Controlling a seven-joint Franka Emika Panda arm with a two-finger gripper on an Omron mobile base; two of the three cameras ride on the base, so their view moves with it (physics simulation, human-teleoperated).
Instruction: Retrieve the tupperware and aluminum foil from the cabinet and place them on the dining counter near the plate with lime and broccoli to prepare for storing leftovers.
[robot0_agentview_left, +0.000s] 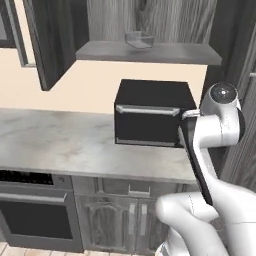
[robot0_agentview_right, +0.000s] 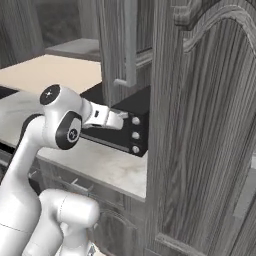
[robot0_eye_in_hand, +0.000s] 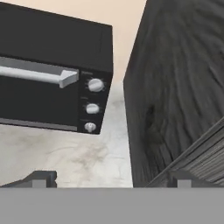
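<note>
No text, label, brand, number or sign can be read on anything; the black toaster oven's (robot0_eye_in_hand: 52, 74) three knobs carry no legible markings.

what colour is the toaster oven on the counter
Black, with a silver handle and pale knobs; the toaster oven shows best in the hand view.

White arm (robot0_agentview_left: 215, 150) rises at lower right, its round dark-capped joint just right of the black toaster oven (robot0_agentview_left: 151, 120) and overlapping the oven's right edge. Oven sits on the grey marble counter (robot0_agentview_left: 65, 145), silver handle across its front. Above and behind the arm's joint, an open cabinet shelf (robot0_agentview_left: 150, 52) carries a clear tupperware (robot0_agentview_left: 138, 39). Open cabinet door (robot0_agentview_left: 47, 45) hangs far left. Built-in oven (robot0_agentview_left: 37, 215) below the counter, lower left of the arm.
</note>
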